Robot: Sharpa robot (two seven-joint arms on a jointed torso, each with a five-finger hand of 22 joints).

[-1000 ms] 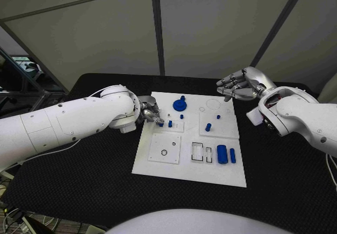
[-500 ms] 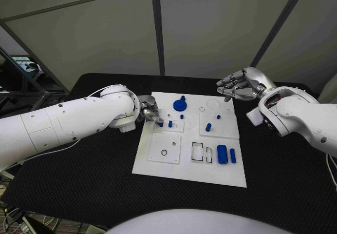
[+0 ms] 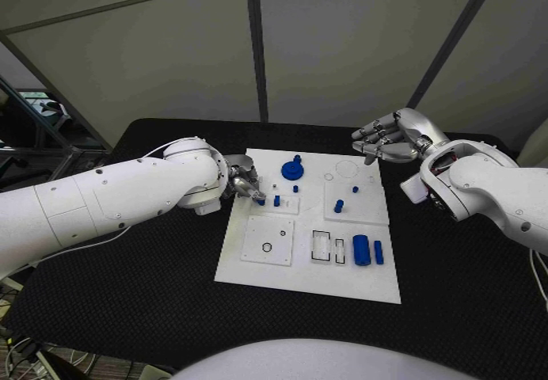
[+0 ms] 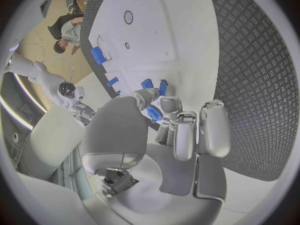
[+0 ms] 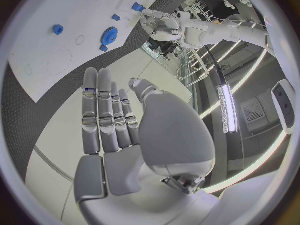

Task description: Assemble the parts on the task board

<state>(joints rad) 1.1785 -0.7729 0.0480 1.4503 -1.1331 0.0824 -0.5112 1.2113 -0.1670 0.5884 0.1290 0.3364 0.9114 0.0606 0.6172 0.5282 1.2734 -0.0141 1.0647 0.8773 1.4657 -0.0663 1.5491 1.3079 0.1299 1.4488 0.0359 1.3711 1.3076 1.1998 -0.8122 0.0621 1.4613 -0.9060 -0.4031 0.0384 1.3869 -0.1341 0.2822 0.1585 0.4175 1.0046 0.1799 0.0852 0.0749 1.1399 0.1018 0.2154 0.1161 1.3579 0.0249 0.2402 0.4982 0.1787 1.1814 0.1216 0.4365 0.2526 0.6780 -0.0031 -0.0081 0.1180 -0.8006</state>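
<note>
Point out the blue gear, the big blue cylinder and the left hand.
blue gear [image 3: 294,169], head view, on its toothed disc.
big blue cylinder [image 3: 361,249], head view, mid-body.
left hand [image 3: 242,181], head view, on its fingers.

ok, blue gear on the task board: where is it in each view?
Head view: blue gear near the task board's far edge, between the two hands.
Left wrist view: cannot tell it apart from the other blue pieces.
Right wrist view: gear beyond the right hand's fingertips.
Shared landmark: left hand at the board's edge.
</note>
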